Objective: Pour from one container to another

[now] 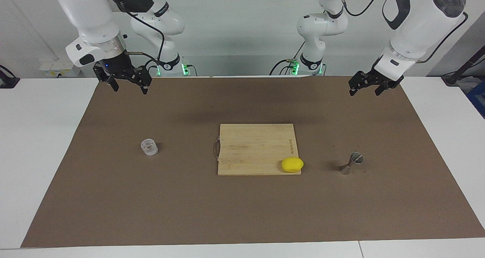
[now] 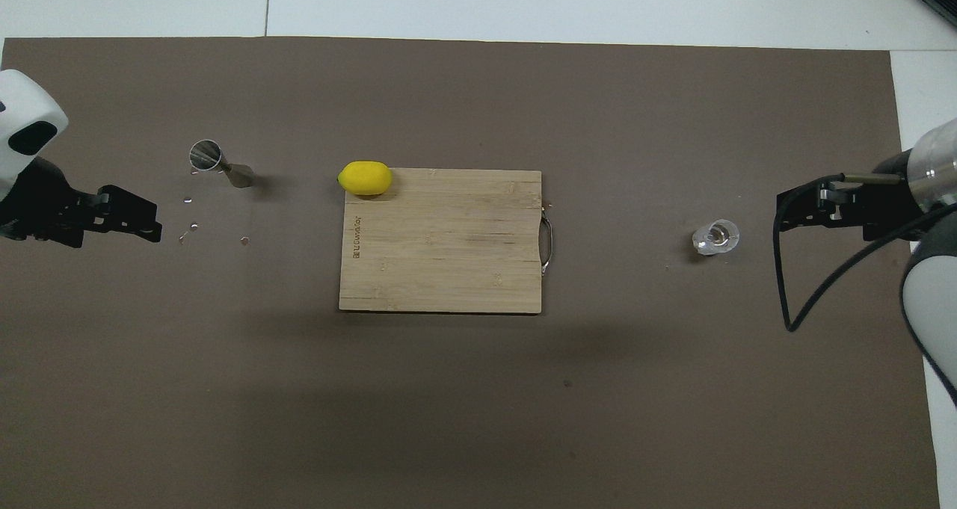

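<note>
The clear glass tumbler (image 1: 149,147) (image 2: 715,238) stands on the brown mat toward the right arm's end of the table. The silvery hourglass jigger (image 1: 351,163) (image 2: 217,164) stands on the mat toward the left arm's end. My right gripper (image 1: 129,86) (image 2: 781,210) hangs open and empty in the air over the mat at the right arm's end, apart from the tumbler. My left gripper (image 1: 365,90) (image 2: 153,221) hangs open and empty over the mat at the left arm's end, apart from the jigger.
A wooden cutting board (image 1: 250,148) (image 2: 441,255) lies mid-table between the two containers. A yellow lemon (image 1: 292,164) (image 2: 365,178) sits on its corner toward the jigger. A few small specks (image 2: 187,217) lie on the mat by the jigger.
</note>
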Motion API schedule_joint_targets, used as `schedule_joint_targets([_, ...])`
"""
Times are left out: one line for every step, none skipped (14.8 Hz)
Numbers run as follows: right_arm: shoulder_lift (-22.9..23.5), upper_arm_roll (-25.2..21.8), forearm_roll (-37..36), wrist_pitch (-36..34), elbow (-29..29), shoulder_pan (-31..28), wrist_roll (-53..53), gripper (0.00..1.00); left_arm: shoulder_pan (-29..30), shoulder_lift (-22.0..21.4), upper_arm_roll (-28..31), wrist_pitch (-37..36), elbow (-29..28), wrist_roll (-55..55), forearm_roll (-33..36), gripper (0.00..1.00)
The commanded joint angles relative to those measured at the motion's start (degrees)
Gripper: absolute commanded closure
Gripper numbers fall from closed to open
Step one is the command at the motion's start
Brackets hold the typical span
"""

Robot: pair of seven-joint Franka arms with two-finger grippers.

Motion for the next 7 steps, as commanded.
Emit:
schedule_joint_targets([-0.8, 0.4, -0.5, 0.0, -1.1, -0.5, 0.6, 0.0, 5.1, 3.4, 0.1, 2.5, -1.6, -1.8, -4.8, 0.0])
schedule_joint_targets([-0.8, 0.4, -0.4, 0.0, -1.1, -0.5, 0.6, 0.0, 6.7, 4.8, 0.1, 3.7, -1.6, -4.4, -7.5, 0.0])
schedule_joint_targets([-0.8, 0.4, -0.4, 0.0, -1.1, -0.5, 0.6, 0.0, 7.9, 4.9, 0.1, 5.0, -2.8, -7.9, -10.0, 0.0])
schedule_joint_targets([-0.8, 0.3, -0.4, 0.0, -1.1, -0.5, 0.6, 0.0, 9.1, 4.9, 0.1, 6.6, -5.1, -12.4, -13.6, 0.0])
schedule_joint_targets([-0.8, 0.4, -0.4, 0.0, -1.1, -0.6, 0.4, 0.0, 10.0, 4.9, 0.5, 8.3, -7.0, -17.8, -17.3, 0.0])
schedule_joint_targets([-0.7, 0.3, -0.4, 0.0, -1.1, -0.6, 0.4, 0.0, 10.4, 4.9, 1.3, 9.8, -8.5, -22.8, -20.5, 0.0])
schedule_joint_targets([-0.7, 0.4, -0.4, 0.0, -1.0, -0.6, 0.4, 0.0, 10.5, 4.9, 1.9, 11.3, -10.1, -27.1, -24.4, 0.0])
